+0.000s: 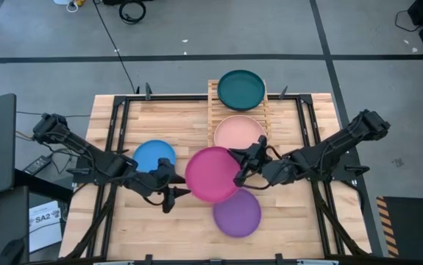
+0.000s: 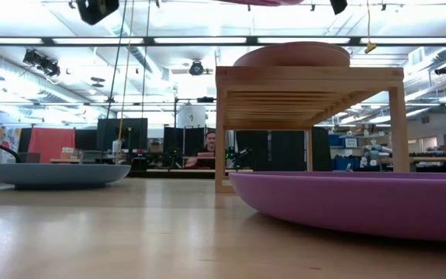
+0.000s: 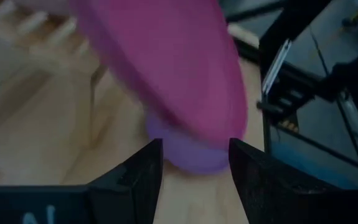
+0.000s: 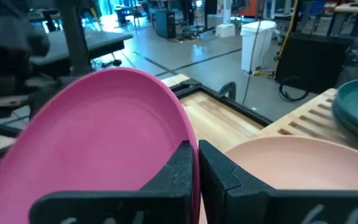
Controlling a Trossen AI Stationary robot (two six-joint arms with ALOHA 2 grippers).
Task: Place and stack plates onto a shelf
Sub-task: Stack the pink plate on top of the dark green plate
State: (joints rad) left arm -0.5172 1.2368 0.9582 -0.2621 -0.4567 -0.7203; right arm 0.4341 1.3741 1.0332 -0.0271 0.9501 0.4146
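Right gripper [image 1: 240, 168] is clamped on the rim of the magenta plate [image 1: 212, 174], holding it in the air above the table [image 1: 123, 221], between the salmon plate [image 1: 238, 133] and the purple plate [image 1: 237, 213]; the left gripper [image 1: 171, 184] sits just beside the magenta plate's opposite edge with its fingers [image 3: 142, 169] spread and gripping nothing. The salmon plate rests on the near tier of the shelf [image 1: 212, 104] and the teal plate [image 1: 241, 89] on the far tier. The blue plate [image 1: 153, 156] and the purple plate lie flat on the table.

Two dark, jointed arms trailing black cables; left pincer [image 3: 194, 163] fingers wedge-shaped, seemingly with faint white lettering.
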